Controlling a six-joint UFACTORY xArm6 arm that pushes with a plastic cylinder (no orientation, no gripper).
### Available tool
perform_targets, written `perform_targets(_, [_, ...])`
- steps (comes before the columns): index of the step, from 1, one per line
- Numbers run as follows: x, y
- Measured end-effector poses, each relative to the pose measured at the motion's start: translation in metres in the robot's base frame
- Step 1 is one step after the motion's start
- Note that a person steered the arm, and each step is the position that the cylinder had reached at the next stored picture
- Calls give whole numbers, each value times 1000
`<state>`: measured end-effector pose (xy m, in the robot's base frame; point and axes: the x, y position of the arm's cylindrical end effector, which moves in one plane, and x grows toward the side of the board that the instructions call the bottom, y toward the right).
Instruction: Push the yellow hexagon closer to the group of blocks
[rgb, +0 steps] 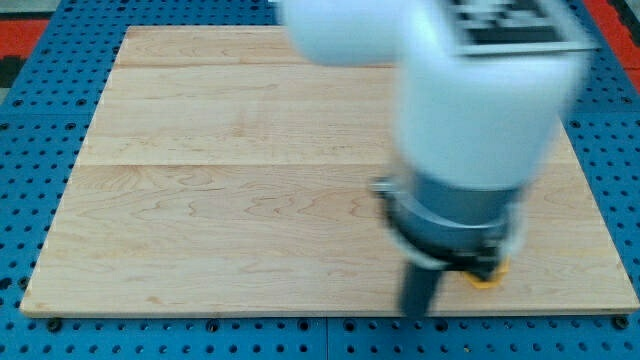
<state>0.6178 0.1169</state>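
Note:
A small piece of a yellow block (487, 274) shows at the view's bottom right, just under the arm's grey collar; its shape cannot be made out. My dark rod comes down just left of it, and my tip (418, 312) sits near the board's bottom edge, a little left of and below the yellow block. Whether the rod touches the block cannot be told. No other blocks show; the white arm (470, 90) hides much of the board's right half.
The wooden board (220, 190) lies on a blue perforated base (40, 100). The board's bottom edge runs close below my tip.

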Motion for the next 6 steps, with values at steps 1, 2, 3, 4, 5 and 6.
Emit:
perform_targets(1, [1, 102])
perform_targets(2, [-6, 103])
perform_targets(3, [-4, 93])
perform_targets(4, [-1, 72])
perform_targets(5, [-23, 44])
perform_targets(6, [-59, 53])
